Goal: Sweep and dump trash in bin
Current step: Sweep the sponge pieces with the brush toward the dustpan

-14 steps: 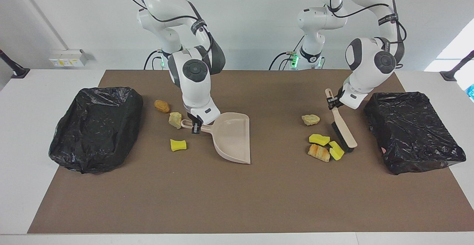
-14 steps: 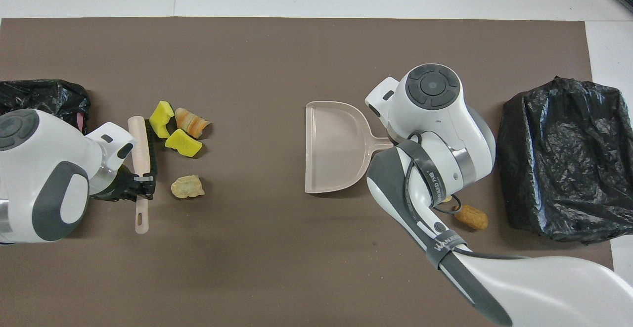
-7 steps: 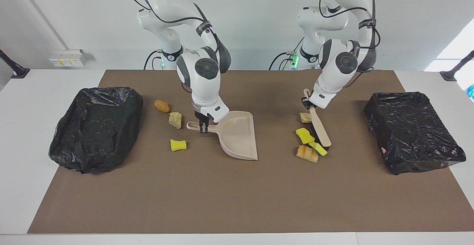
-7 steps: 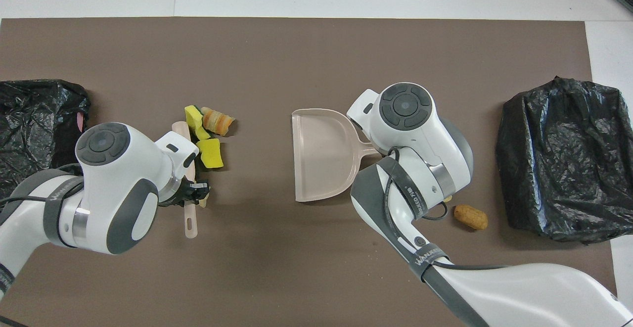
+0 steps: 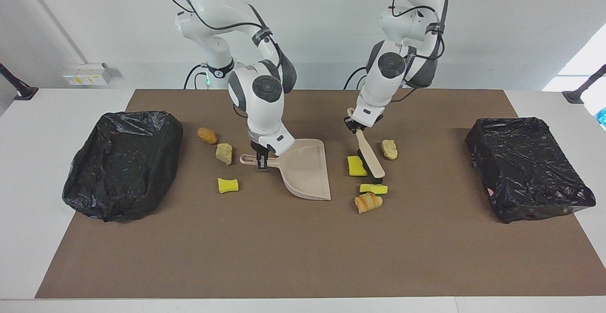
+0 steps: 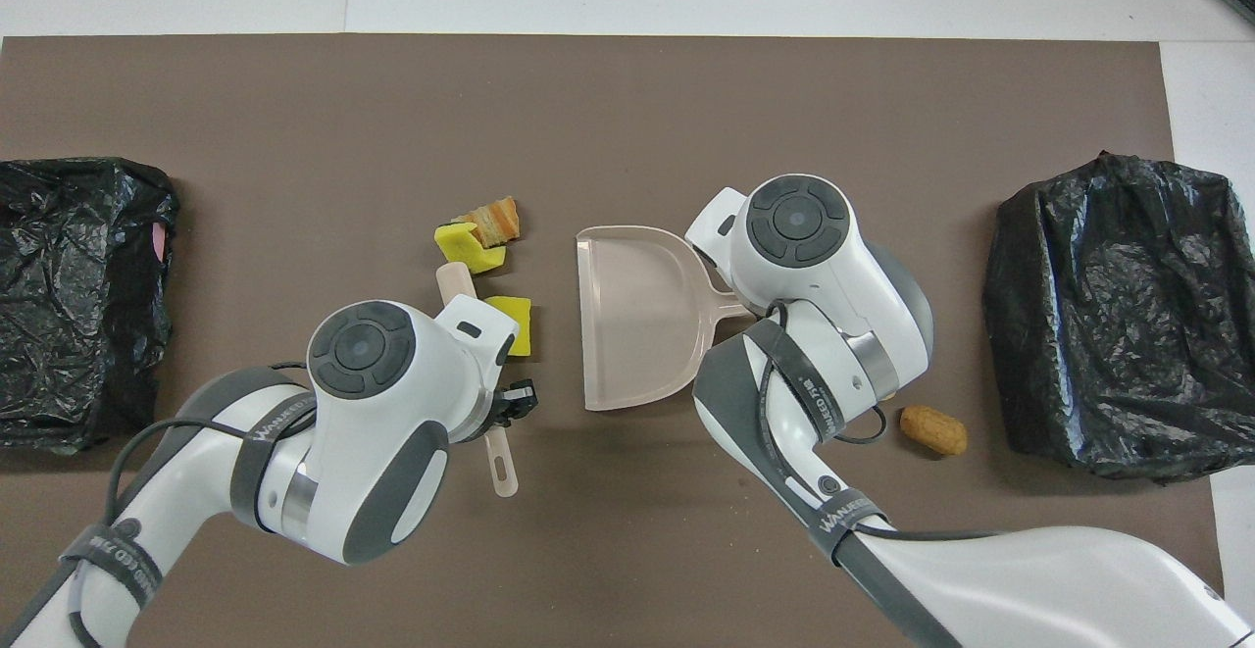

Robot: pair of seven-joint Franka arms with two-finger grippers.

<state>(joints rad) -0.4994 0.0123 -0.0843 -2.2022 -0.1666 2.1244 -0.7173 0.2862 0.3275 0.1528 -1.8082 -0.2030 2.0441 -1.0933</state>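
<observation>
Brown surface (image 5: 303, 256): my left hand (image 5: 354, 126), clamped on the brush (image 5: 370, 156), has swept the trash (image 5: 368, 189) beside the dustpan (image 5: 305, 168), gripped by my right hand (image 5: 262, 160); another sweep looks next.

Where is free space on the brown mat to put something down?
Bare: the brown mat strip farther from the robots than the beige plastic dustpan and scraps, between both black bag-lined bins. Crowded: around the dustpan and the beige brush.
</observation>
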